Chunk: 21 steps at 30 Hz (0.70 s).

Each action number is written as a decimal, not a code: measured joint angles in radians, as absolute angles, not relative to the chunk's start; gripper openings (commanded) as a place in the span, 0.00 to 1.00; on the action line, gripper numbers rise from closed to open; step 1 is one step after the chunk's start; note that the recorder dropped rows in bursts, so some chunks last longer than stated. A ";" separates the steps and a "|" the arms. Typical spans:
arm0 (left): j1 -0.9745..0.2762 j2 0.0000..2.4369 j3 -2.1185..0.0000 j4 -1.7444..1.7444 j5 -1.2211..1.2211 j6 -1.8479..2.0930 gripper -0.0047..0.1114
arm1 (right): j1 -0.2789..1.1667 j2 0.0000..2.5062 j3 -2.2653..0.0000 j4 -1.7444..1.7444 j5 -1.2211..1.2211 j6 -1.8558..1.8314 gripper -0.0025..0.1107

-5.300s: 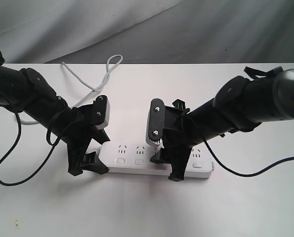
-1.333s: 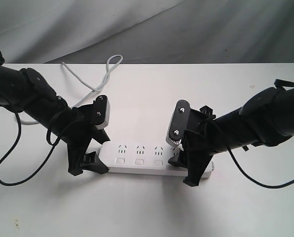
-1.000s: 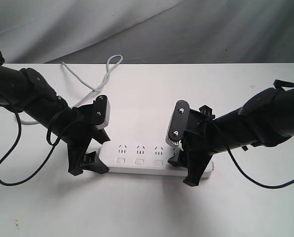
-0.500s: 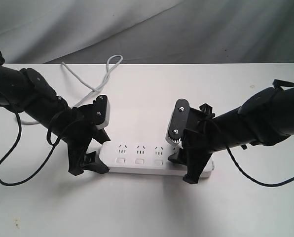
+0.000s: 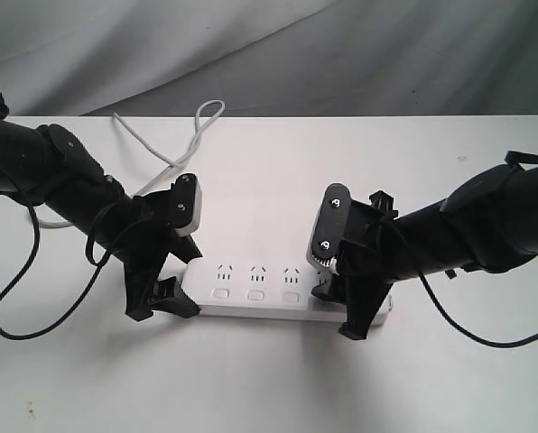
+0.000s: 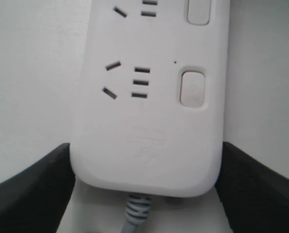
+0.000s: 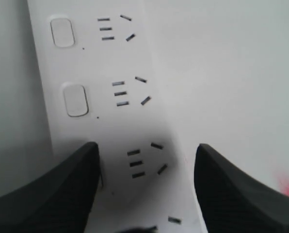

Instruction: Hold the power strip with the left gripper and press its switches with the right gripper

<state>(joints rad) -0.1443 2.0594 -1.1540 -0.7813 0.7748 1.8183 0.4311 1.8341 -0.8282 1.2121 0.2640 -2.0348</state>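
Note:
The white power strip (image 5: pixel 255 281) lies flat around the middle of the table, its grey cord (image 5: pixel 174 149) looping away to the back. My left gripper (image 5: pixel 161 307) is shut on the cord end; in the left wrist view both fingers (image 6: pixel 28 189) press the sides of the power strip (image 6: pixel 144 136), close to one of the switches (image 6: pixel 192 88). My right gripper (image 5: pixel 341 311) stands open over the strip's right part. In the right wrist view one of its fingers (image 7: pixel 52 194) rests on the button row and hides a switch, while two switches (image 7: pixel 76 100) show beyond it.
The white table (image 5: pixel 278 171) stretches behind the strip, with a grey cloth backdrop (image 5: pixel 341 54) beyond its far edge. The left arm's loose black cable (image 5: pixel 16 298) hangs in a loop at the left. The right arm's cable (image 5: pixel 486 338) droops at the right.
Over five seconds my right gripper has slid right along the strip, uncovering another switch. In the last half second it has dipped slightly. The left gripper and the strip have stayed put.

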 measured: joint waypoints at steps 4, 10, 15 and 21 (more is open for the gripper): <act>-0.144 2.059 -1.154 -0.784 0.775 1.818 0.59 | 0.431 1.766 -0.798 1.162 0.229 -2.049 0.51; -0.144 2.059 -1.154 -0.782 0.775 1.818 0.59 | 0.431 1.698 -0.791 1.155 0.211 -2.049 0.51; -0.144 2.059 -1.154 -0.782 0.775 1.818 0.59 | 0.431 1.697 -0.745 1.157 0.187 -2.049 0.51; -0.144 2.059 -1.154 -0.782 0.775 1.818 0.59 | 0.431 1.697 -0.713 1.166 0.165 -2.049 0.51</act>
<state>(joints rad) -0.1443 2.0594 -1.1540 -0.7817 0.7748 1.8183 0.4311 1.6966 -0.7128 1.1662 0.1645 -2.0485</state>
